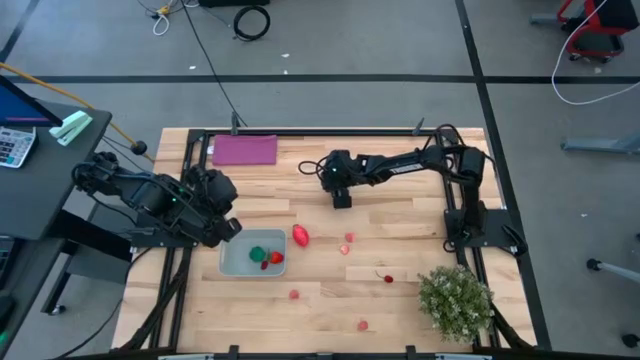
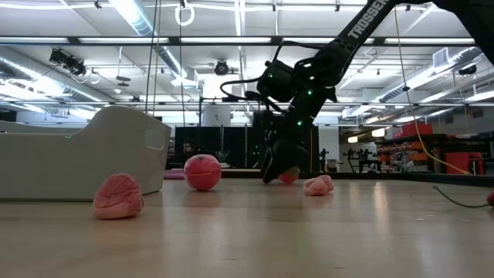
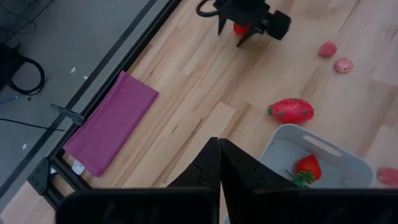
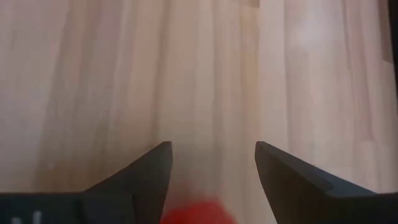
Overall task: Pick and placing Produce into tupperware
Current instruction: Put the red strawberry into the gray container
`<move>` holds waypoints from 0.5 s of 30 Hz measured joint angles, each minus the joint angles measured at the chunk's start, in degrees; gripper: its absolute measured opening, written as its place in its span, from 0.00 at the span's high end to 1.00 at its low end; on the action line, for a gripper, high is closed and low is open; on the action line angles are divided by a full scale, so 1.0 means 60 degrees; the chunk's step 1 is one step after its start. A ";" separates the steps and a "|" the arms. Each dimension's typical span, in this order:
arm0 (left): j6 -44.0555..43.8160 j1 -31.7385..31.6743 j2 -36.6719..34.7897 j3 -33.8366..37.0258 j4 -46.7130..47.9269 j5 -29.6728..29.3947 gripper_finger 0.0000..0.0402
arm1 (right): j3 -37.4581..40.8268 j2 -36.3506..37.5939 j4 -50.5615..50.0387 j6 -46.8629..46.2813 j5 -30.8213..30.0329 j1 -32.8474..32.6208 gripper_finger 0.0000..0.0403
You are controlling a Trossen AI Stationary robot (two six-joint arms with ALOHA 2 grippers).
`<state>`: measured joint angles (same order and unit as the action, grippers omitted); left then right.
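Note:
The translucent tupperware sits on the table's left half and holds a green piece and a red strawberry. A red dragon fruit lies just right of it. Small pink and red pieces are scattered over the middle and the near side. My right gripper is low over the table's far middle. It is open, its fingers on either side of a red piece. My left gripper is shut, empty, and hovers by the tupperware's far-left corner. My right gripper comes from above, pointing down, with a small red piece between its open fingers near the table top. I cannot tell whether the fingers touch it.
A flat purple mat lies at the far-left edge. A bushy pale-green plant stands at the near-right corner. More loose pieces are a cherry and pink bits on the near side. Bare wood lies between them.

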<state>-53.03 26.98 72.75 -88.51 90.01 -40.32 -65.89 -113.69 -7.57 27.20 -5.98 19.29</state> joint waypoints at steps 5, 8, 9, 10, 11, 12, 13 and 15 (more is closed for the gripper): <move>0.0196 -0.0010 0.0000 0.0000 -0.0003 -0.0340 0.96 | 0.0011 0.0132 -0.0151 -0.0021 -0.0048 0.0267 0.40; 0.0200 -0.0010 0.0000 0.0000 0.0001 -0.0425 0.95 | 0.0011 0.0237 -0.0329 -0.0096 -0.0094 0.0396 0.40; 0.0200 -0.0010 0.0000 0.0000 -0.0002 -0.0423 0.95 | 0.0011 0.0271 -0.0462 -0.0225 -0.0079 0.0414 0.40; 0.0200 -0.0010 0.0004 0.0000 0.0001 -0.0423 0.95 | 0.0011 0.0284 -0.0629 -0.0284 -0.0077 0.0404 0.40; 0.0200 -0.0010 0.0004 0.0000 0.0001 -0.0426 0.95 | 0.0011 0.0291 -0.0713 -0.0327 -0.0059 0.0379 0.40; 0.0200 -0.0010 0.0003 0.0000 -0.0001 -0.0425 0.95 | 0.0011 0.0333 -0.0842 -0.0328 -0.0044 0.0358 0.40; 0.0197 -0.0010 0.0004 0.0000 0.0001 -0.0423 0.96 | 0.0013 0.0383 -0.1017 -0.0334 -0.0045 0.0333 0.40; 0.0196 -0.0010 0.0004 0.0000 -0.0003 -0.0426 0.97 | 0.0013 0.0476 -0.1180 -0.0484 -0.0086 0.0295 0.40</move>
<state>-51.86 26.92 72.77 -88.51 90.00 -42.87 -65.81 -110.84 -14.66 24.30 -6.49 21.06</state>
